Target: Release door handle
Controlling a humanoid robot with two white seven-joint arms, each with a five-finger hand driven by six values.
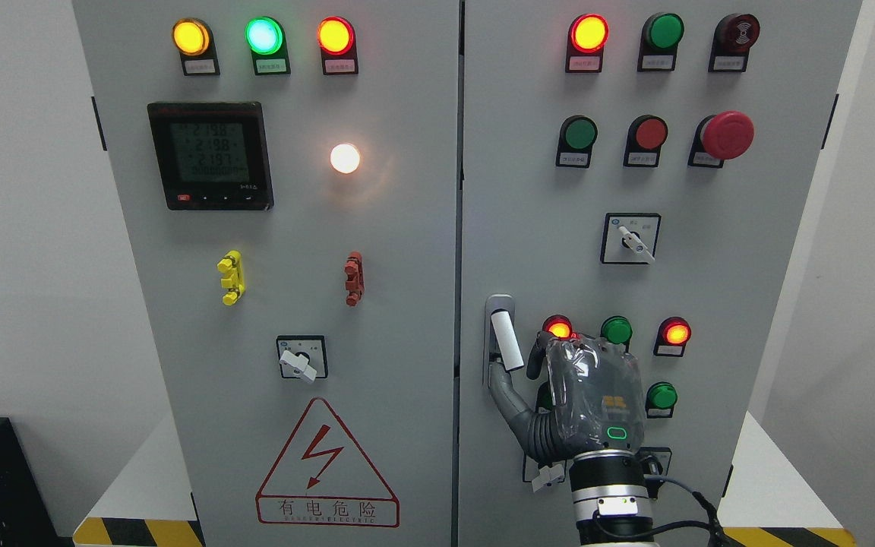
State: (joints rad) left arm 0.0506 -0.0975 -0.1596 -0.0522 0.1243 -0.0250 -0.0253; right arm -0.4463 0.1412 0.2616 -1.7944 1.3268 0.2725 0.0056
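The white door handle (506, 341) stands tilted out of its grey recess (498, 304) on the left edge of the cabinet's right door (529, 190). My right hand (516, 372) comes up from the bottom edge and sits just right of and below the handle. Its thumb (504, 391) reaches to the handle's lower end and touches it there. The curled index finger (535, 355) stands a little apart on the handle's right, so the hand is open around the handle. No left arm shows.
Around the hand the right door carries lit red lamps (557, 327), green buttons (617, 330), a rotary switch (631, 238) and a red emergency stop (728, 135). The left door (407, 304) has a meter (210, 156), a selector switch (301, 358) and a warning triangle (325, 463).
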